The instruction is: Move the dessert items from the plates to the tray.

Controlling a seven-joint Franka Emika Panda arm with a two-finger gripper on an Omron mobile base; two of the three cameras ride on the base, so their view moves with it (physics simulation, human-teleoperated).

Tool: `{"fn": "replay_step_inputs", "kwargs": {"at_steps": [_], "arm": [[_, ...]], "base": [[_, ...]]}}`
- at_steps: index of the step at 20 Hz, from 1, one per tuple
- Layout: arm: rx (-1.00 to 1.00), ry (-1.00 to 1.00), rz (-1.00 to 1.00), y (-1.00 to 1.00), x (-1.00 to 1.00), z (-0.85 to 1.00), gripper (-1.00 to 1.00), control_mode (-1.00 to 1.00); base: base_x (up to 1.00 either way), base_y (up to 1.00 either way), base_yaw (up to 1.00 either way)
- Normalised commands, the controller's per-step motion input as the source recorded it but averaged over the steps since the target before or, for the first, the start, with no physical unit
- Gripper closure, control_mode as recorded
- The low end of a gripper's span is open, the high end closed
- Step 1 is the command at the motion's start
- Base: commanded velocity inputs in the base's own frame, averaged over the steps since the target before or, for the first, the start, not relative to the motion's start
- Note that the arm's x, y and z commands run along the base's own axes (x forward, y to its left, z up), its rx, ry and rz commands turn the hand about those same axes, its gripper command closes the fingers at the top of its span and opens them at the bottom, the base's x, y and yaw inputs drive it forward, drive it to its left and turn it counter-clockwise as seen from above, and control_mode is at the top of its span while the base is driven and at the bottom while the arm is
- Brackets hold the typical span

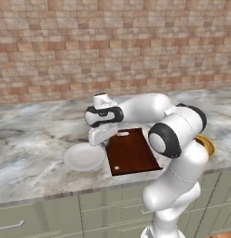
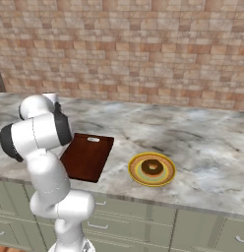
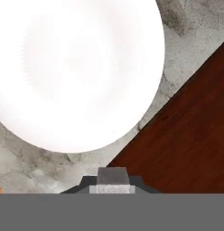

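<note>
Counting two plates [image 1: 83, 156], one tray [image 1: 131, 151], one doughnut [image 2: 152, 167].

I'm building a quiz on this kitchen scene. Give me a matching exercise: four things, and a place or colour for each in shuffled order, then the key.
1. doughnut
2. white plate
3. tray
4. gripper

A. dark reddish-brown, between the two plates
B. on the yellow-rimmed plate
C. shut, above the counter by the tray's edge
D. bare, left of the tray

Pairs: 1-B, 2-D, 3-A, 4-C
</note>
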Motion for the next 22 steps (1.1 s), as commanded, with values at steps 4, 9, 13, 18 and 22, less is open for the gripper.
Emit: {"fn": "replay_step_inputs", "kwargs": {"at_steps": [4, 9, 13, 18, 22], "arm": [[0.00, 0.01, -0.12, -0.60, -0.37, 0.00, 1.00, -1.00], [0.00, 0.01, -0.14, -0.70, -0.40, 0.00, 1.00, -1.00], [0.00, 0.05, -0.12, -0.58, -0.19, -0.02, 1.00, -1.00], [0.00, 0.00, -0.11, -0.47, -0.23, -0.13, 1.00, -1.00], [-0.02, 0.00, -0.10, -0.15, -0.16, -0.14, 1.00, -1.00]], "base": [[0.00, 0.00, 0.00], [0.00, 0.00, 0.00], [0.00, 0.00, 0.00], [0.00, 0.00, 0.00], [0.00, 0.00, 0.00]]}}
